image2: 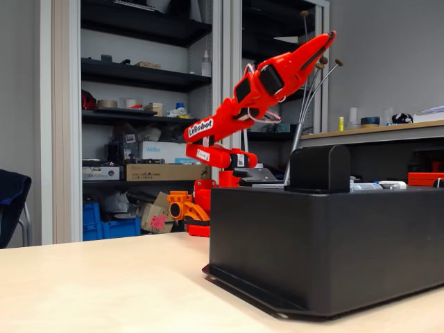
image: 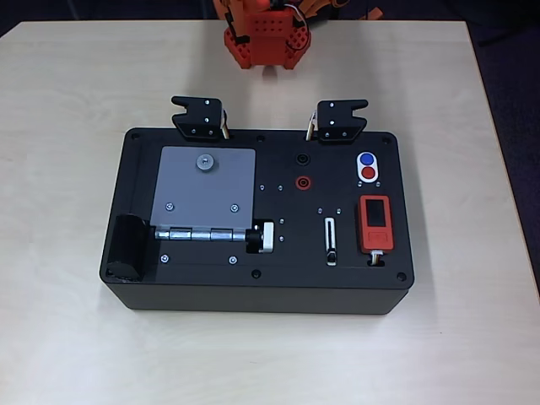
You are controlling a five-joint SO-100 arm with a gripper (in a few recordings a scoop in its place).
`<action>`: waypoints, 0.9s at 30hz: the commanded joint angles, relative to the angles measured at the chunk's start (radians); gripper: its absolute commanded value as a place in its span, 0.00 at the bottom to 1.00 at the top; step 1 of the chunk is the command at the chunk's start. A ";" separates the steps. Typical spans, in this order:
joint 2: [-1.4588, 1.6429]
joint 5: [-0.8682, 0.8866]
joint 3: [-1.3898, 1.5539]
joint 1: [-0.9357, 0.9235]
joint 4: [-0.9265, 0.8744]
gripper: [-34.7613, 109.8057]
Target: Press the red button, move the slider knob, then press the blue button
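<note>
In the overhead view a black box [image: 253, 291] lies on the pale table. Near its right end, the red button [image: 369, 174] and the blue button [image: 366, 159] share one white oval, with blue farther back. Left of them a narrow white-rimmed slot [image: 330, 236] holds the slider knob [image: 332, 255] at its near end. The orange arm's base [image: 266, 38] stands behind the box. In the fixed view the gripper [image2: 326, 40] is raised high above the box [image2: 326, 250], pointing up and to the right. Its fingers are together and hold nothing.
On the box top are a grey hinged plate [image: 202, 190], a white-and-black cylindrical knob [image: 263, 237], a red ring socket [image: 302, 181] and a red device with a black screen [image: 375, 222]. Two black clamps [image: 198, 116] [image: 339, 120] sit at its back edge.
</note>
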State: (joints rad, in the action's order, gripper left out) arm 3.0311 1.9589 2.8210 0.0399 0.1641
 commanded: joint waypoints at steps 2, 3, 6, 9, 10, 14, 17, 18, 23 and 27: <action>0.173 0.026 0.086 0.000 0.048 0.24; 0.210 0.031 0.101 0.003 0.040 0.24; 0.295 0.043 0.126 0.017 0.008 0.24; 0.296 0.060 0.137 0.020 0.038 0.24; 0.299 0.069 0.138 0.020 0.048 0.24; 0.299 0.120 0.175 0.035 0.150 0.24; 0.296 0.186 0.196 0.061 0.224 0.24; 0.296 0.201 0.204 0.072 0.250 0.24; 0.291 0.281 0.255 0.106 0.417 0.24; 0.291 0.331 0.256 0.117 0.512 0.24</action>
State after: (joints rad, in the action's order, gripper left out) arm 3.3195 2.2519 3.0710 0.1350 0.6044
